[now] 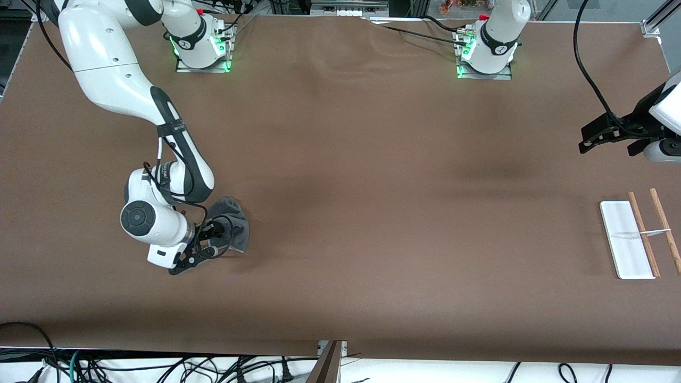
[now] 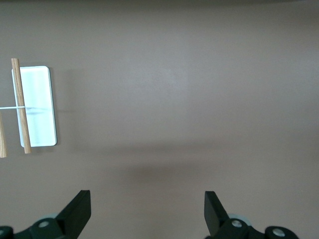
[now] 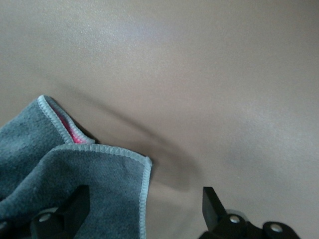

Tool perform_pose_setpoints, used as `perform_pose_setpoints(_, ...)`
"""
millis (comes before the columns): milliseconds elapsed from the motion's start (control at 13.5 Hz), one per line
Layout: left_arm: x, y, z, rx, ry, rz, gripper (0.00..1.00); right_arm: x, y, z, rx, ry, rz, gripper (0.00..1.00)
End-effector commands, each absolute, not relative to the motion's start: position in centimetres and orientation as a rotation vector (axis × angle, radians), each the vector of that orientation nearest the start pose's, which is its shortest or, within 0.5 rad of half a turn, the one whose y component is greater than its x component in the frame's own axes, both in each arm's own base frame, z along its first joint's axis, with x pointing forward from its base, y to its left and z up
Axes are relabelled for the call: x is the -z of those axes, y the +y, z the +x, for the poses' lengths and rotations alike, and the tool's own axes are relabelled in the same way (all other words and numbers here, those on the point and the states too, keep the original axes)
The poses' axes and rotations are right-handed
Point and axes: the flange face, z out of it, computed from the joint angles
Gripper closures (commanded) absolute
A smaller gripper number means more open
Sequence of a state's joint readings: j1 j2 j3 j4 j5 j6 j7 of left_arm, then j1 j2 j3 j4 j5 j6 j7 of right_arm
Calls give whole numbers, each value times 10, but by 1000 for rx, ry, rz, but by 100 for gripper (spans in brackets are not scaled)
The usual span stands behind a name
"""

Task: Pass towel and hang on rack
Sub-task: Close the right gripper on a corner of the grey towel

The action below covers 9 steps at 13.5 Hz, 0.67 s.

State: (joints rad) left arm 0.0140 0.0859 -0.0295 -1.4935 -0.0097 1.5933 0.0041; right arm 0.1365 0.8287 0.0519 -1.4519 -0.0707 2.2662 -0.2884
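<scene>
Towel (image 1: 232,226) was straddled lower left by spread right gripper (image 1: 213,242); edge-only pinch could've slipped. Left gripper (image 1: 612,135), also spread, waited upper right.

Towel (image 1: 231,226): 1, dark grey with pale edging, near the table's (image 1: 372,213) right-arm end.
Rack (image 1: 628,247): 1, near the table's left-arm end; white base: 1; wooden rods (image 1: 644,234): 2; cross wire (image 1: 655,231): 1.
Arms over the table: 2.
Grippers: 2, namely right gripper (image 1: 215,242) at the towel and left gripper (image 1: 593,139) up above the rack.
</scene>
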Motion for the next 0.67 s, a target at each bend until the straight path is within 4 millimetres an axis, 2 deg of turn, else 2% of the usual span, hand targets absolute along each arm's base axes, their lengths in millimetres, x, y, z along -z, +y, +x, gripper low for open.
perform_pose_setpoints(0, -622, -26, 586, 38, 79, -3162, 0, -186, 129, 712, 20, -806, -3034, 1)
perform_pose_setpoints(74, -625, -34, 583, 40, 101, -3166, 0, -184, 129, 711, 20, -806, -3034, 4)
perform_pose_setpoints(148, -626, -41, 581, 36, 121, -3159, 0, -184, 129, 711, 20, -804, -3034, 15)
perform_pose_setpoints(222, -626, -38, 582, 38, 116, -3157, 0, -183, 129, 711, 17, -804, -3034, 25)
perform_pose_setpoints(444, -626, -41, 583, 50, 123, -3160, 0, -183, 130, 711, 17, -808, -3033, 38)
perform_pose_setpoints(593, -626, -44, 583, 50, 130, -3164, 0, -180, 130, 711, 13, -808, -3032, 52)
